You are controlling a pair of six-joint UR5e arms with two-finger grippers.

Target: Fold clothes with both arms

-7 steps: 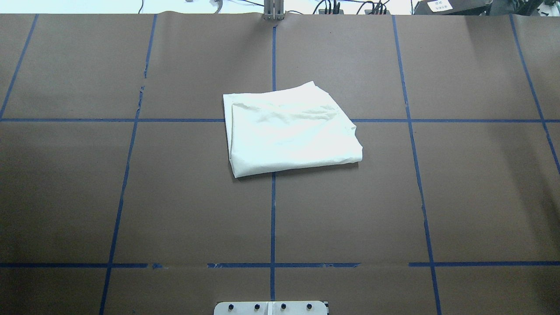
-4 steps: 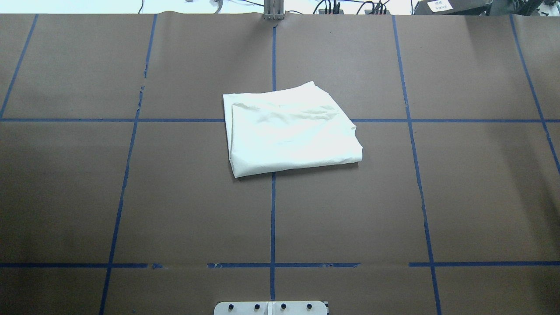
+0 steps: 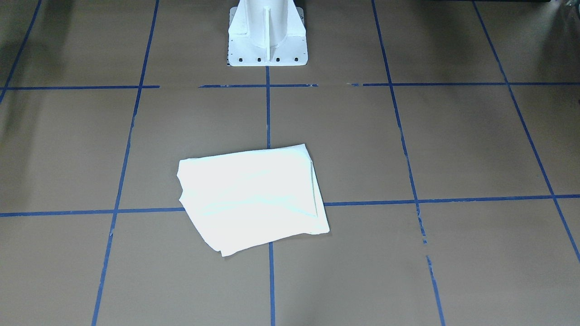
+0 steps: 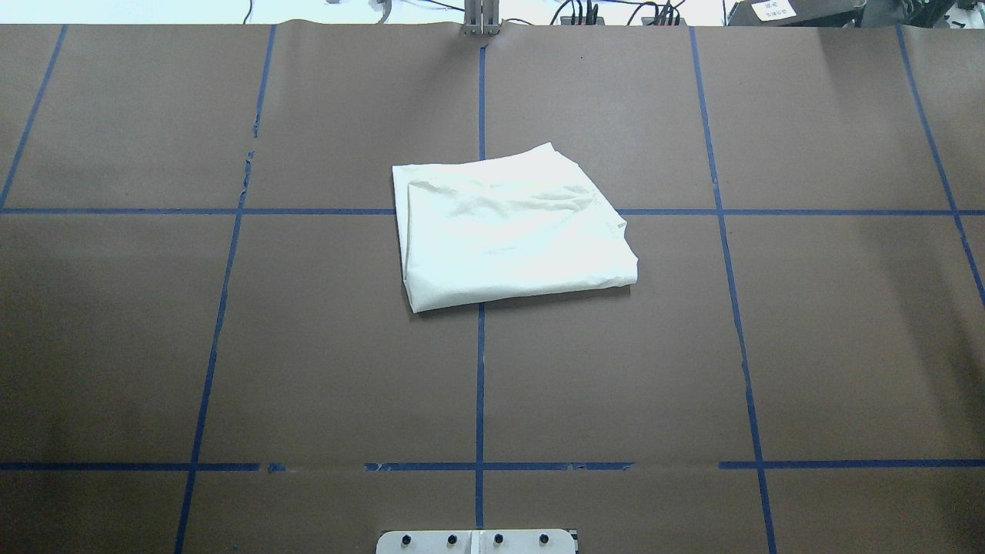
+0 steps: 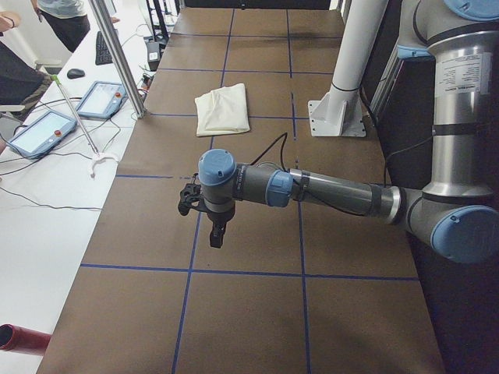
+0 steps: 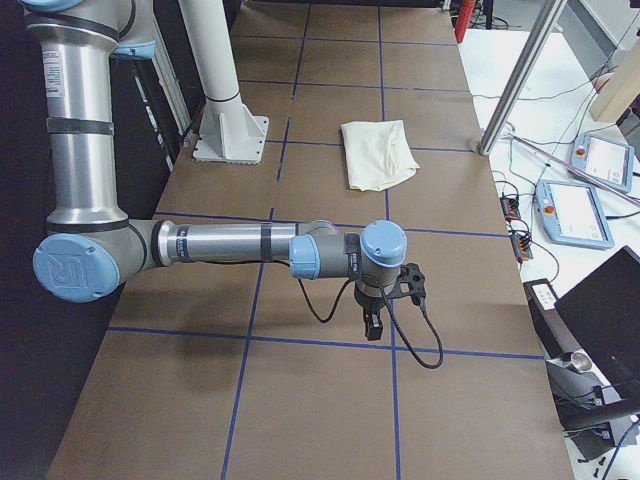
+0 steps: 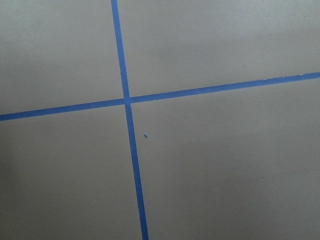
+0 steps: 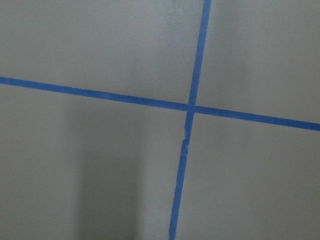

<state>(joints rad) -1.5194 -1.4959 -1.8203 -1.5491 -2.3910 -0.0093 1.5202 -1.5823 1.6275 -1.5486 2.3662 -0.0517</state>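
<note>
Cream T-shirt [image 4: 512, 227] is folded into a compact, roughly rectangular packet. It lies flat near the middle of the counter [image 4: 308, 346], over a crossing of blue tape lines [image 4: 481, 385]. The fabric is soft and lightly creased, with layered edges showing along one side. Only plain cream faces up; no print shows.

The counter surface is matte brown and paper-like, gridded with thin blue tape that is chipped in places. The white metal pedestal base [image 3: 267, 34] stands at the robot's edge, well apart from the shirt.

The left arm [image 5: 327, 191], a silver tube with light-blue joint caps, reaches out low over bare counter. The black left gripper [image 5: 217, 238] points down, far from the shirt; can't tell whether it is clenched or released. The right arm [image 6: 230, 243] is posed the same way, with a black cable looping under it. The right gripper [image 6: 372, 330] also points down, state can't be told.

Both wrist views show only brown surface and a tape cross [image 7: 127, 100].
</note>
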